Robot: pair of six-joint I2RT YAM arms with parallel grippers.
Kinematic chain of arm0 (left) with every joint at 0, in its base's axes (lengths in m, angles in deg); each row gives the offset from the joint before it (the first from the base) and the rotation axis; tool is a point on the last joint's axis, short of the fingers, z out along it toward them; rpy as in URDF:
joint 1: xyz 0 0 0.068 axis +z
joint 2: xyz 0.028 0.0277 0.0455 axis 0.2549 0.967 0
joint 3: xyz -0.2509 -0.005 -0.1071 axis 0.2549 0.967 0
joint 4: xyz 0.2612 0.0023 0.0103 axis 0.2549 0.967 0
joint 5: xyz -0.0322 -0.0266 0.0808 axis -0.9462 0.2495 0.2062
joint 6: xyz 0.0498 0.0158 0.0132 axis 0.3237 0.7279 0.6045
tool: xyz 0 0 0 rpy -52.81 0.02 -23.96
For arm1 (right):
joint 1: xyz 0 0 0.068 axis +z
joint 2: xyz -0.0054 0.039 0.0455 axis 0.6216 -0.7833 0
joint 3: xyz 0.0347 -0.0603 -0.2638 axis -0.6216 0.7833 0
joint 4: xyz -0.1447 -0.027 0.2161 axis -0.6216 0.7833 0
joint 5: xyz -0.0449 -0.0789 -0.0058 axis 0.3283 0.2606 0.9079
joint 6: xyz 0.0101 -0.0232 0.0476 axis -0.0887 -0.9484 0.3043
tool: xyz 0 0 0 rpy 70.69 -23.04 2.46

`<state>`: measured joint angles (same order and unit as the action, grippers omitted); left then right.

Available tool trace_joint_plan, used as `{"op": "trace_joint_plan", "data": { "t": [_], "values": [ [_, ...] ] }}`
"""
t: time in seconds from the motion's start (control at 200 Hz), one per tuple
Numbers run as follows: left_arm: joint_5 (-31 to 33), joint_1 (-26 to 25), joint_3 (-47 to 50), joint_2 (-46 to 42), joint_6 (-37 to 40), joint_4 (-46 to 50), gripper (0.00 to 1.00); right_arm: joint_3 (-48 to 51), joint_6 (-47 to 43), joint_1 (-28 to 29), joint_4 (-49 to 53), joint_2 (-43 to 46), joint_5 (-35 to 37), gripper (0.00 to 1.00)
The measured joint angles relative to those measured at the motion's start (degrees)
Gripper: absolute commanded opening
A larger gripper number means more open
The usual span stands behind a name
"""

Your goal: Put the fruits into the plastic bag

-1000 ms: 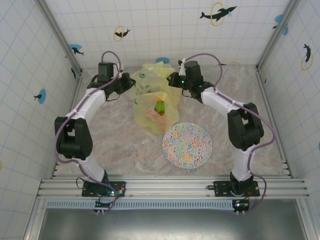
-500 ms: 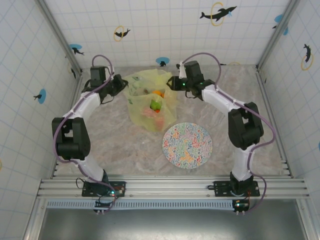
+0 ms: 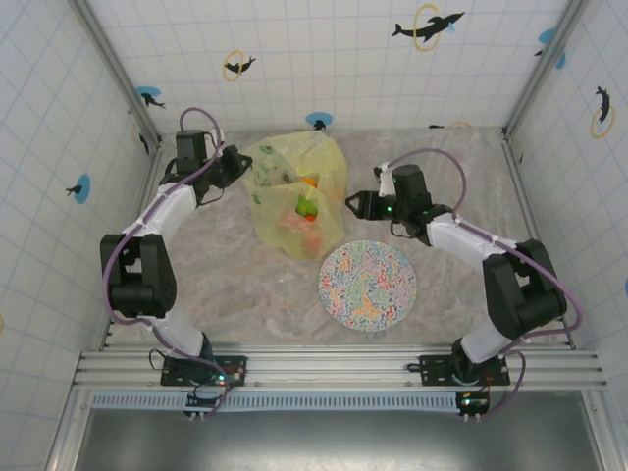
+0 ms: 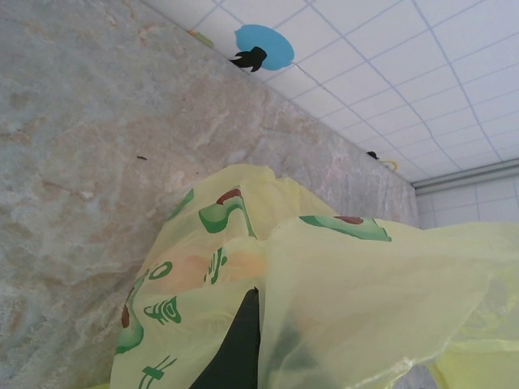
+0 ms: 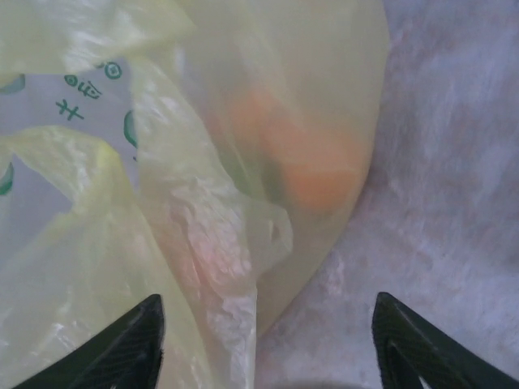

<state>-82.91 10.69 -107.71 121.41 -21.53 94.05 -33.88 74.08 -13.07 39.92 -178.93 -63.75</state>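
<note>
At the far middle of the table (image 3: 235, 285): plastic bag (image 3: 294, 162) crumpled, fruits (image 3: 305, 208) inside, orange, green and red through the film. The left gripper (image 3: 234, 165) is at the bag's left edge; film drapes over it in the wrist view, so clamped or not cannot be told. The right gripper (image 3: 350, 205) is just beside the bag's right edge, fingers wide apart, holding nothing. A speckled plate (image 3: 368, 285) lies nearer the bases.

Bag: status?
Left end effector at bag rim, grip unclear. Right end effector open, beside bag. Fruits inside bag. Plate near, not blocking.
</note>
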Motion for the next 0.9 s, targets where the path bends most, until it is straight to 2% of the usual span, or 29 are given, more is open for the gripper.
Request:
{"op": "trace_joint_plan", "data": {
  "t": [0.275, 0.41, 0.686, 0.836, 0.896],
  "values": [
    [0.02, 0.00, 0.11, 0.00, 0.02, 0.00, 0.00, 1.18, 9.53, 0.55, -13.31, -7.76, -7.87, 0.65],
    [0.00, 0.00, 0.26, 0.00, 0.02, -0.02, 0.00, 0.74, 12.33, 1.16, -17.29, -11.67, -9.97, 0.56],
    [0.00, 0.00, 0.39, 0.00, 0.02, -0.17, 0.00, -2.16, 18.25, 2.08, -22.84, -17.31, -13.90, 0.15],
    [-0.59, 0.00, 0.44, -0.35, -0.02, -0.22, 0.00, -2.05, 20.85, 2.10, -24.90, -16.20, -14.53, 0.00],
    [-1.11, 0.00, 0.48, -0.72, -0.39, -0.39, 0.00, -1.84, 21.92, 2.10, -25.22, -14.49, -14.60, 0.00]
  ]
}}
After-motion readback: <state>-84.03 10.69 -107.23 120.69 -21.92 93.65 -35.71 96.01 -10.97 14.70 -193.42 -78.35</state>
